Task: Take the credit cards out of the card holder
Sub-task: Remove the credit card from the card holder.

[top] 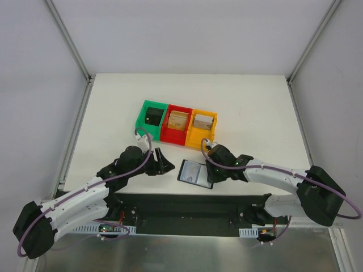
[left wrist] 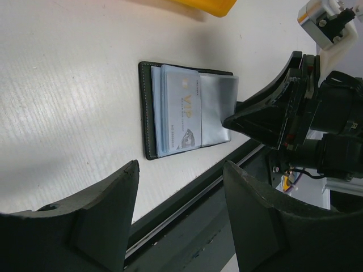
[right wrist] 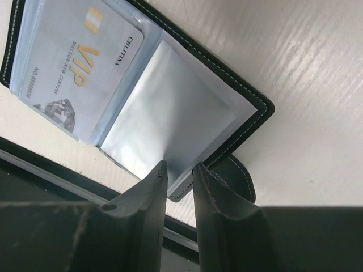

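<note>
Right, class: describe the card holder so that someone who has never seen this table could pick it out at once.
Start at the white table and drop from the row of three coloured bins towards the near edge. There the card holder lies open and flat. Unlike the bins, it is black and thin, with clear sleeves showing a pale VIP card.

Under the left gripper (top: 162, 161) and the right gripper (top: 212, 173), a white matte tabletop (top: 113, 102), faintly grained. Beyond them, pale grey panel walls (top: 187, 34), framed by slanting aluminium posts (top: 67, 37). In front of them, a black strip (top: 181, 201) along the table's near edge. Evenly lit, with soft shadows.
</note>
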